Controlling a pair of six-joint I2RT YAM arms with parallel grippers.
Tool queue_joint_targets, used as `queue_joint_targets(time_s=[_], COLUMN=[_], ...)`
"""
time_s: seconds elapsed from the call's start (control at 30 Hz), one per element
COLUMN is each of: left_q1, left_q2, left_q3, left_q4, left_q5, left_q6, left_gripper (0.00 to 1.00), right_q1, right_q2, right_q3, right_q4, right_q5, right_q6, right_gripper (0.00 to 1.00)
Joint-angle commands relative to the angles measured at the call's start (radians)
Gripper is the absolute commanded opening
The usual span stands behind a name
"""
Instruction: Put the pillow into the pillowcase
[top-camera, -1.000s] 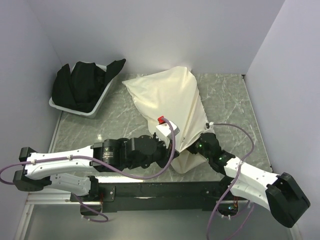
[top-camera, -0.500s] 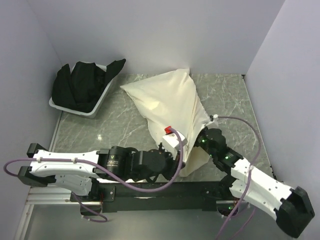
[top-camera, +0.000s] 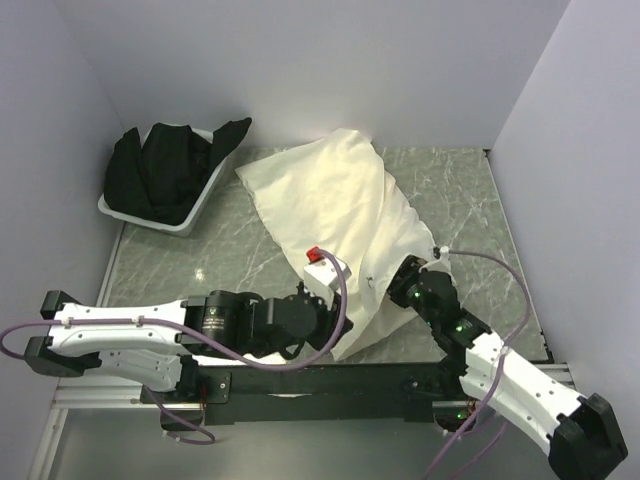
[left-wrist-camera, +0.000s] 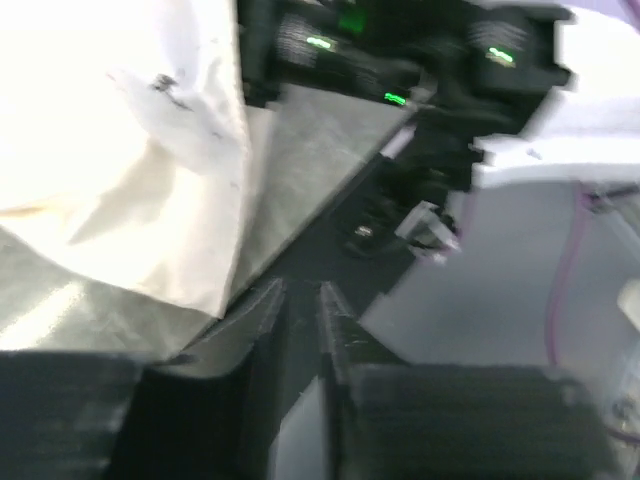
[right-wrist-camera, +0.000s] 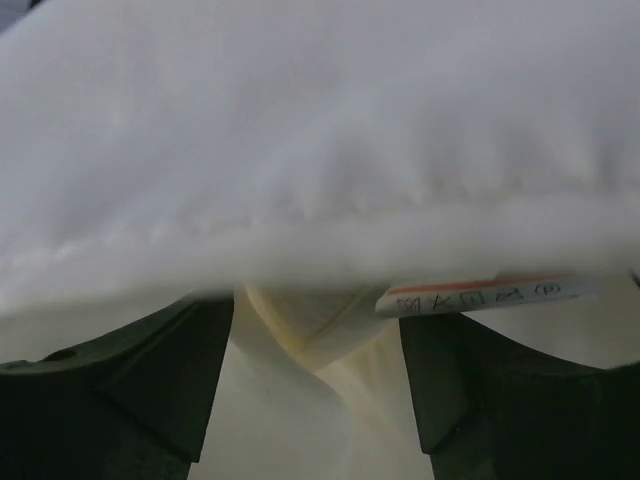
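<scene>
pillowcase (top-camera: 335, 215): puffy, far middle to near edge of tabletop (top-camera: 460, 200) | pillow: not seen, likely inside, so the job looks almost done | left gripper (left-wrist-camera: 302, 295): narrow, holding nothing | right gripper (right-wrist-camera: 318, 312): wide, cloth not pinched | left to do: maybe tidy the opening

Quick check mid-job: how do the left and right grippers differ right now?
The left gripper has its jaws nearly together; the right gripper has them spread wide. Nothing sits in the left gripper's gap; pillowcase cloth bulges into the right gripper's. The left gripper sits just off the pillowcase's edge; the right gripper is right against it. Both are at the pillowcase's near end.
</scene>
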Motion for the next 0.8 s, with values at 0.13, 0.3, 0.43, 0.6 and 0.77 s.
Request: queue_joint_targets(time_s=[0.13,0.3,0.43,0.6,0.77], left_q1=[0.258,0.516,0.662,0.732,0.792], left_q2=[0.016,0.108,0.345,0.587,0.817], left_q3=[-0.092,-0.100,0.004,0.089,0.179], left_q4=[0.130,0.287,0.341,0.366,0.360], left_q5=[0.160,0.387,0.519,0.565,0.552], left_q6=[0.002,0.076,0.125,0.113,0.093], left_gripper=[0.54,0.62,0.63,0.60,0.55], right_q1=[0.005,0.005,0.005,0.004,0.004], right_q2=[-0.308,-0.466,-0.453,-0.457,-0.433], right_q3=[-0.081,-0.010,0.132,0.215,0.278], right_q4=[-0.171,-0.442,-0.561,-0.638,-0.644], right_q5=[0.147,0.158,0.160,0.193,0.266], right_q6=[0.145,0.165,0.115,0.041,-0.040], right_gripper=[0.73,0.73,0.74,0.75,0.75])
